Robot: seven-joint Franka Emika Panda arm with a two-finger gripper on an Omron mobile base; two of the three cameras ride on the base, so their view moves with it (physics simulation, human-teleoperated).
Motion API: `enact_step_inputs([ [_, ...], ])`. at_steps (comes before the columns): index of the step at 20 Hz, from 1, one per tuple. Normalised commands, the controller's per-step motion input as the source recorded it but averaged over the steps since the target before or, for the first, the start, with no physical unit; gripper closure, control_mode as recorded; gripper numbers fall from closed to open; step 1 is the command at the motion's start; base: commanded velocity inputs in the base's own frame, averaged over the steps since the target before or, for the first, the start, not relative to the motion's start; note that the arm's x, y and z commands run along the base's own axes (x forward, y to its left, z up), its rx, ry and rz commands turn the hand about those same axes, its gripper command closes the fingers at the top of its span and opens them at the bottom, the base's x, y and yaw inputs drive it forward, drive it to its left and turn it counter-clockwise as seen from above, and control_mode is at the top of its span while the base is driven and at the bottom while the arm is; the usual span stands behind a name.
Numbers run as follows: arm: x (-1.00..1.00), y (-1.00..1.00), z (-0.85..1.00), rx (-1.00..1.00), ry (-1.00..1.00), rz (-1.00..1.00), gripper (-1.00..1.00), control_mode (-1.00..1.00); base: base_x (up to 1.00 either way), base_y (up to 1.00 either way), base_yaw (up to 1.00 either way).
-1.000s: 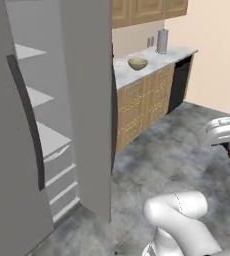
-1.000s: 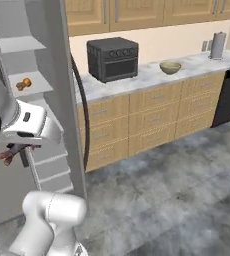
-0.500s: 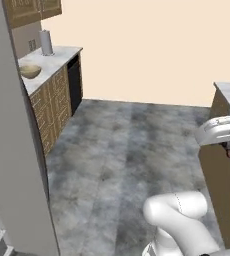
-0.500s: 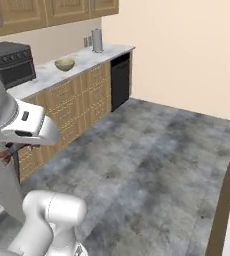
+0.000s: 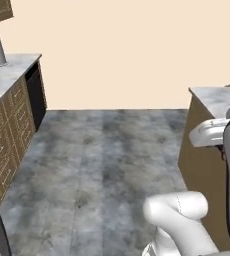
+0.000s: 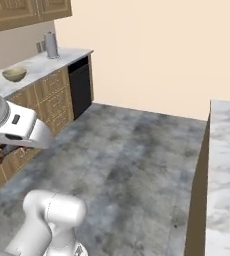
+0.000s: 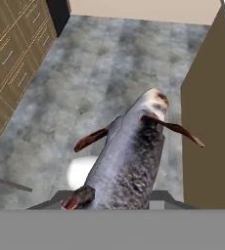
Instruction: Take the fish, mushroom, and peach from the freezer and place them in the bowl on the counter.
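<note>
While the gripper (image 6: 4,150) is staying closed on the fish (image 7: 129,161), the grey fish is hanging above the grey floor (image 7: 85,73). Far away, the bowl (image 6: 14,75) is sitting on the counter (image 6: 37,65).

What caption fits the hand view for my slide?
Tool shut on the fish, its grey body pointing ahead over the grey floor, wooden drawers to one side.

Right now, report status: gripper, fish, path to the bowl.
Gripper shut on the fish. Bowl on the counter, far left. Open floor between, nothing blocking.
</note>
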Motion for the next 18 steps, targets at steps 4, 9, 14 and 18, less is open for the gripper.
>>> enact_step_inputs([
  [4,0.0,0.0,0.0,0.0,0.0,0.0,1.0,1.0,1.0,0.27,-0.07],
  [9,0.0,0.0,0.0,0.0,0.0,0.0,1.0,1.0,1.0,0.5,0.01],
  [14,0.0,0.0,0.0,0.0,0.0,0.0,1.0,1.0,1.0,0.27,0.06],
  [18,0.0,0.0,0.0,0.0,0.0,0.0,1.0,1.0,1.0,0.18,0.11],
])
